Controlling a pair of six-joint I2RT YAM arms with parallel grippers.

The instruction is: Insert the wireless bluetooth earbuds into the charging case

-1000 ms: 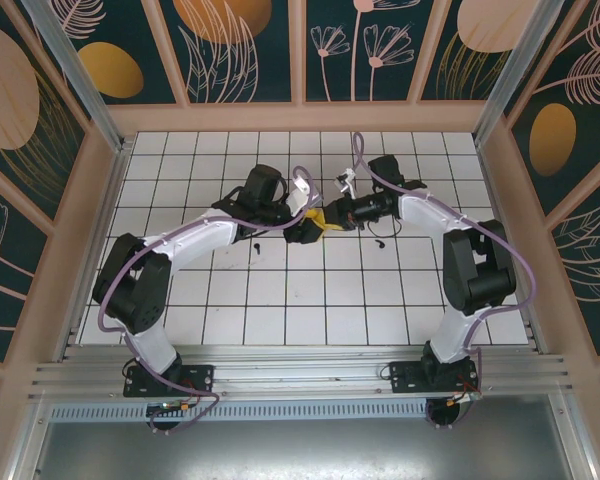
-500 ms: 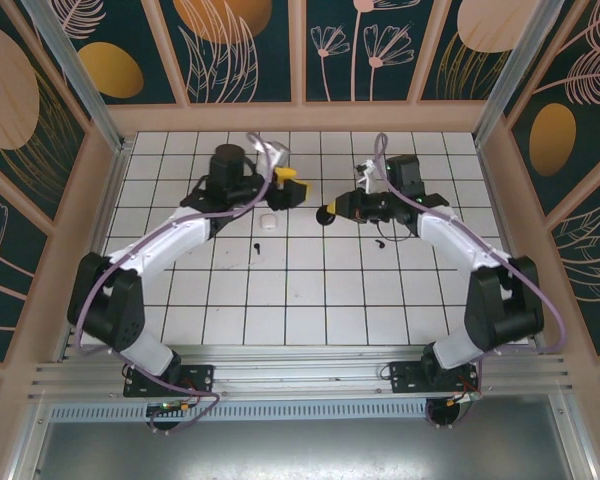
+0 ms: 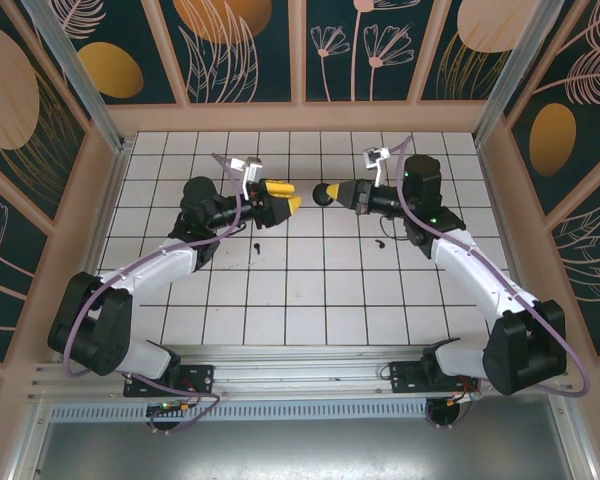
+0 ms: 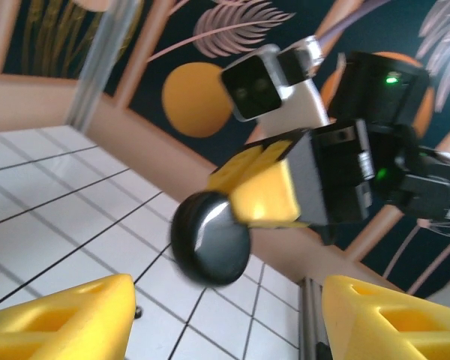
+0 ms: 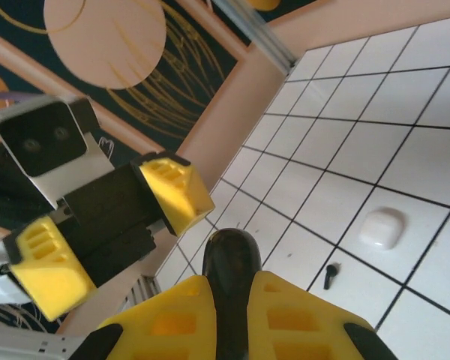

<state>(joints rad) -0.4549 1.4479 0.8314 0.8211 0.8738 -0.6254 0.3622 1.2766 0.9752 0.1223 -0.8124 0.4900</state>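
Between the right end effector's [image 5: 229, 283] jaws sits a glossy black disc [image 5: 229, 253].

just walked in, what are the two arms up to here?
The right gripper is shut on a glossy black rounded object, held in the air facing the open left gripper. It may be a handover; I can't tell what the object is. A small white object lies on the tiles with one earbud beside it, and a second earbud lies apart. Neither is in a case.
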